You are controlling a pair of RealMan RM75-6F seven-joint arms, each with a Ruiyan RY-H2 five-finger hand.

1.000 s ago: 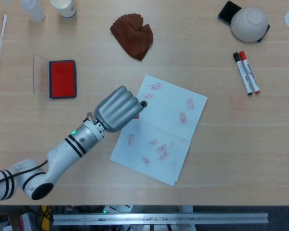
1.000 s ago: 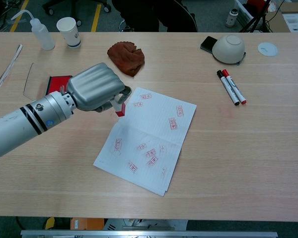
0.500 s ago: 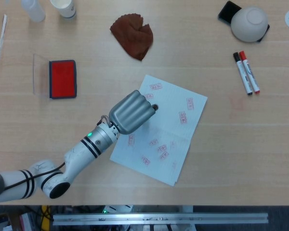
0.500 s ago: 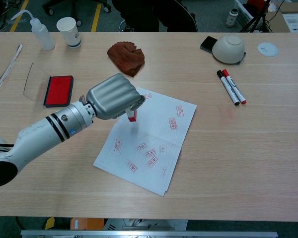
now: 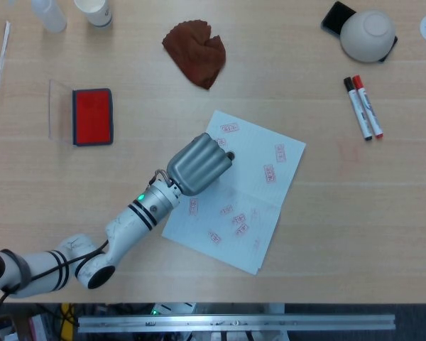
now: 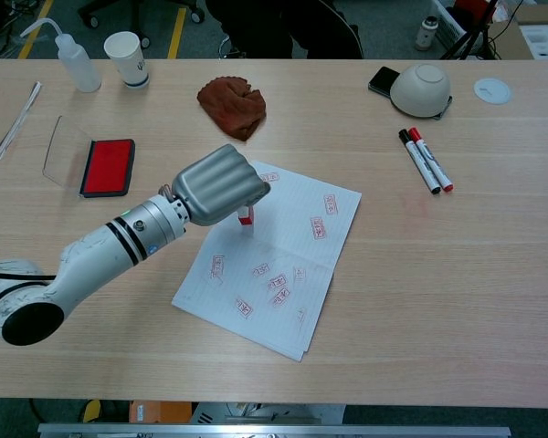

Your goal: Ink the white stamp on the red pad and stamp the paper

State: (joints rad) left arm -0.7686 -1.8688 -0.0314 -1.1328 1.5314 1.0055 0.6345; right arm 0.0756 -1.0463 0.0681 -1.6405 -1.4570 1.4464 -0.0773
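My left hand (image 5: 197, 165) (image 6: 218, 186) is curled around the white stamp (image 6: 245, 215), whose red base shows below the fingers in the chest view; the head view hides the stamp under the hand. The stamp's base sits down on the upper left part of the white paper (image 5: 259, 206) (image 6: 301, 274), which carries several red stamp marks. The red ink pad (image 5: 93, 116) (image 6: 107, 167) lies open to the left, well apart from the hand. My right hand is not visible in either view.
A brown cloth (image 5: 197, 53) lies behind the paper. Two markers (image 5: 363, 106), a white bowl (image 5: 368, 33) and a phone sit at the right. A paper cup (image 6: 127, 57) and squeeze bottle (image 6: 71, 57) stand at the far left. The pad's clear lid (image 6: 61, 151) lies beside it.
My left hand carried the stamp rightward from beside the paper's left edge onto the sheet and lowered it until the base met the paper.
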